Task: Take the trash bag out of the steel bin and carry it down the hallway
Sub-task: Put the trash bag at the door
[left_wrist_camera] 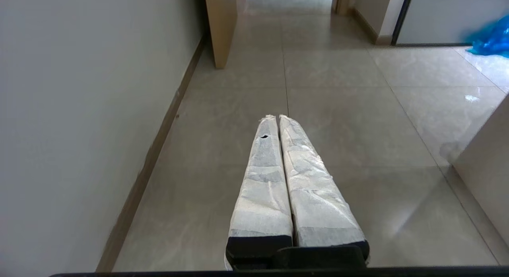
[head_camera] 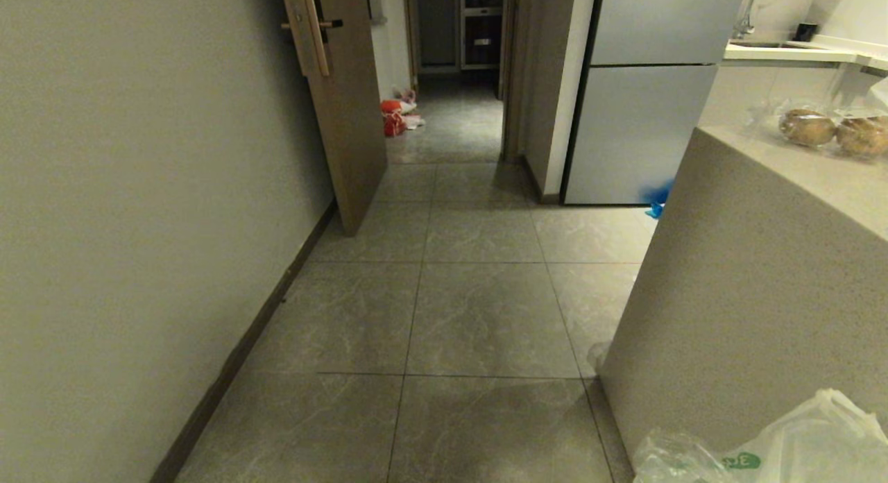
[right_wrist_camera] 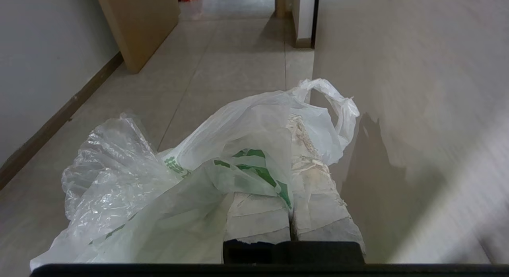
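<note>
The right gripper (right_wrist_camera: 292,149) is pinching the trash bag (right_wrist_camera: 191,177) between closed fingers, the plastic billowing over and beside them. The counter wall (right_wrist_camera: 417,110) is passing close alongside, so steering toward mid-hallway (head_camera: 479,309) seems wise. The left gripper (left_wrist_camera: 278,118) is riding closed and empty.

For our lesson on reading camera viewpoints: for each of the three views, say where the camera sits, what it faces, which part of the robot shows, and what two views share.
Head view: on the robot's head, looking forward and down the hallway; no arm shows, only the trash bag at the lower corner.
Left wrist view: behind the left gripper, shut and empty, facing the floor tiles.
Right wrist view: behind the right gripper, shut on the trash bag.
Shared: the open wooden door appears in all three; the blue bag in the head and left wrist views.
</note>
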Motion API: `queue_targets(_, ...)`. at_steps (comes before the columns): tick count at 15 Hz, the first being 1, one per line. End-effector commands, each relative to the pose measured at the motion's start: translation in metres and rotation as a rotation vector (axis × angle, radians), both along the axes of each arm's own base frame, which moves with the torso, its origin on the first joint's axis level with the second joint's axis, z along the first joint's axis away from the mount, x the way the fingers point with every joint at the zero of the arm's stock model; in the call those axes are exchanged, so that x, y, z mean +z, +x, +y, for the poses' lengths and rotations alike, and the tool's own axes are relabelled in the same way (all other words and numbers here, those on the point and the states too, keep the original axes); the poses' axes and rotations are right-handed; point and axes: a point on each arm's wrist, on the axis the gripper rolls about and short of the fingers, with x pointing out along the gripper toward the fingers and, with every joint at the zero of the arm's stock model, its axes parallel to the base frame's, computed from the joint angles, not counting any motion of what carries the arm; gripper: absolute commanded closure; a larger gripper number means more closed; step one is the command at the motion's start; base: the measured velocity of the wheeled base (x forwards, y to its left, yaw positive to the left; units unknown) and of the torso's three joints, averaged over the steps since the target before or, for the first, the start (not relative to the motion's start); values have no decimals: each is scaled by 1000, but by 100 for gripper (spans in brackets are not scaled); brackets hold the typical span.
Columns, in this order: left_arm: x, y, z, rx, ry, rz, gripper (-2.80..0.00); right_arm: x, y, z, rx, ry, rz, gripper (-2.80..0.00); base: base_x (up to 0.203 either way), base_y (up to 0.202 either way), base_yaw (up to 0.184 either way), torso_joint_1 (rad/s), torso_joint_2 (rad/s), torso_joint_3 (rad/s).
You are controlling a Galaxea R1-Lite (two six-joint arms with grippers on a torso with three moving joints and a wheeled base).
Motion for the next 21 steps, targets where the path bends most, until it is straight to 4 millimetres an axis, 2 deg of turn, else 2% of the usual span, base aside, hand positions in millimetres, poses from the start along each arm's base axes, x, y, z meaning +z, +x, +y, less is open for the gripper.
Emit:
queue_targets(1, 0, 0, 0, 0, -1, 3, 0, -4, 1, 0, 1, 0, 15, 0, 184, 0, 3, 4, 2, 2)
queue_targets(21, 0, 0, 0, 0, -1, 1, 0, -4, 1, 0, 1, 0, 15, 0, 192, 0, 1, 3, 2, 4)
